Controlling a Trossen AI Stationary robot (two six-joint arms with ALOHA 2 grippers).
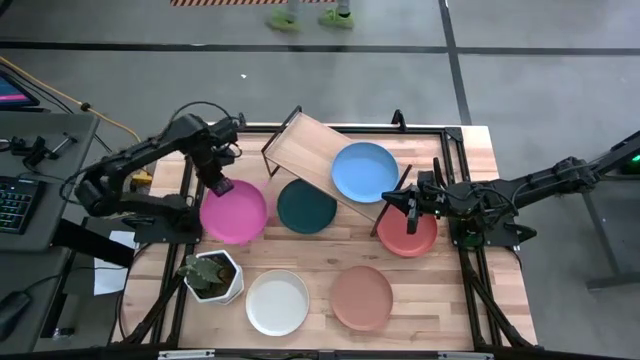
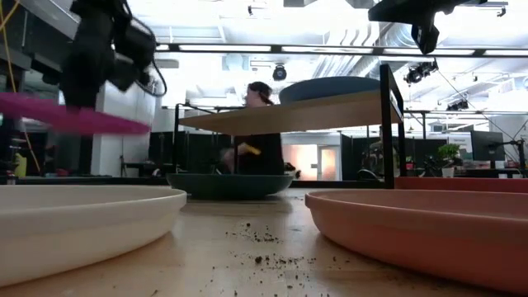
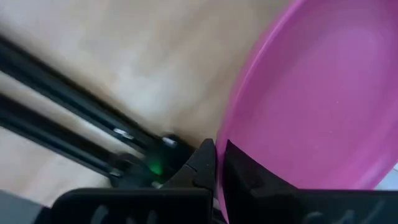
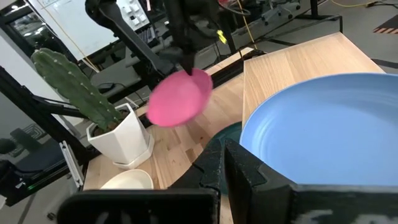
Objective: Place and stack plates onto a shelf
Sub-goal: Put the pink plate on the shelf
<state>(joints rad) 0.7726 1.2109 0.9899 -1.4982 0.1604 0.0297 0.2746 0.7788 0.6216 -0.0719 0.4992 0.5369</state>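
Observation:
My left gripper [image 1: 218, 186] is shut on the magenta plate [image 1: 234, 212], which hangs above the table's left part [image 2: 74, 120]. The shelf [image 1: 310, 150] stands at the far middle, with the blue plate [image 1: 364, 172] resting flat on its right end. The dark green plate [image 1: 306, 206] lies on the table, partly beneath the board. My right gripper [image 1: 402, 205] is shut and hovers over the far rim of the coral red plate [image 1: 410, 238], just right of the blue plate [image 4: 323, 130], touching nothing. The white plate [image 1: 277, 302] and dusty pink plate [image 1: 361, 298] lie near the near edge. My left gripper [image 3: 219, 163] pinches the magenta plate's rim [image 3: 233, 134] between its two fingers [image 3: 202, 165], at the plate's far-left edge. The fingers come from above, slanting toward the table's right. The plate is lifted clear of the table and sits nearly level, reaching out from the fingers.
A white hexagonal pot with a cactus [image 1: 212, 275] stands at the near left, beside the white plate. Soil crumbs lie on the wood between the near plates [image 2: 264, 239]. Bare shelf board [image 1: 300, 140] shows left of the blue plate. A person stands in the room beyond [image 2: 256, 124].

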